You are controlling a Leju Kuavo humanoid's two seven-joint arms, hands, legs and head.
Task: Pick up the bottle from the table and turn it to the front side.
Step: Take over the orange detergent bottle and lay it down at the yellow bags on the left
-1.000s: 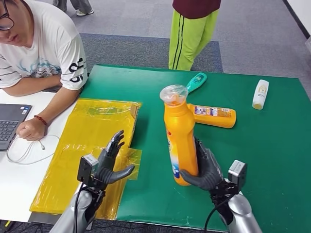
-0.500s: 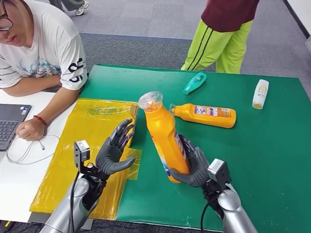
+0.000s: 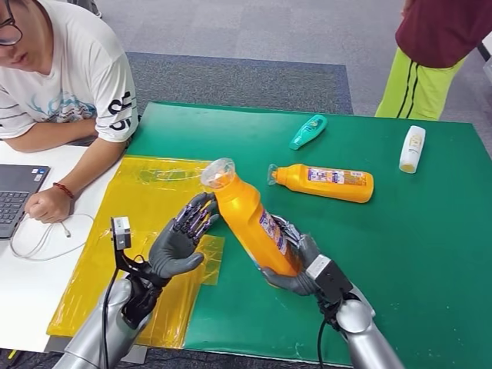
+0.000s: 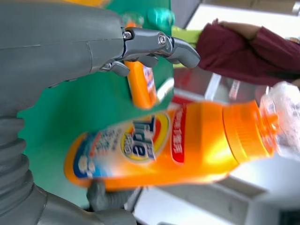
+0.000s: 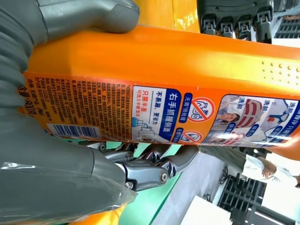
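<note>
The orange bottle (image 3: 252, 219) is held by the right hand (image 3: 297, 261) above the green table (image 3: 417, 254), near its front edge; the fingers are wrapped around the lower body of the bottle, and in the right wrist view the label with barcode and small print (image 5: 116, 112) is seen between the thumb and the fingers. The bottle is tilted strongly toward the robot's left, with its clear-wrapped cap (image 3: 217, 174) pointing up and to the left; the contents cannot be told through the opaque body. The left hand (image 3: 177, 240) is held open, fingers spread, just beside the neck of the bottle; whether the fingertips touch it cannot be told. In the left wrist view the front logo of the bottle (image 4: 139, 143) is turned to that camera.

A second orange bottle (image 3: 325, 183) is lying on its side further back on the table; a teal bottle (image 3: 308, 131) and a white bottle (image 3: 412, 148) are lying behind it. A yellow plastic sheet (image 3: 133, 223) is spread under the left hand. A person in a white shirt (image 3: 64, 77) is seated at a laptop (image 3: 18, 196); another person in green trousers (image 3: 415, 84) is standing behind the table.
</note>
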